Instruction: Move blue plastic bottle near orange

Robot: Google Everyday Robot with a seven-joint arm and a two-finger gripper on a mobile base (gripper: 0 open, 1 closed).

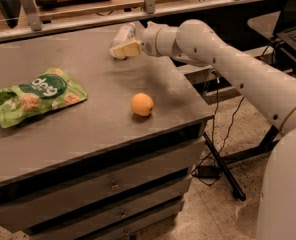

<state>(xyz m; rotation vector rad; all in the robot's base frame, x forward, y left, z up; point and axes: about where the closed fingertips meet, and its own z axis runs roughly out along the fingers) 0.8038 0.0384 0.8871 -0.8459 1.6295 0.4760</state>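
Observation:
The blue plastic bottle (121, 35) lies on its side at the far edge of the grey table (88, 129), clear with a pale label. The orange (142, 104) sits near the table's front right, well apart from the bottle. My gripper (127, 49) reaches in from the right on the white arm (223, 59). Its tan tip overlaps the near end of the bottle, low over the tabletop. Part of the bottle is hidden behind the gripper.
A green snack bag (35, 95) lies flat on the left of the table. A metal rail (88, 19) runs behind the table's far edge. Drawers are under the tabletop. A black stand and cables (223, 169) are on the floor at the right.

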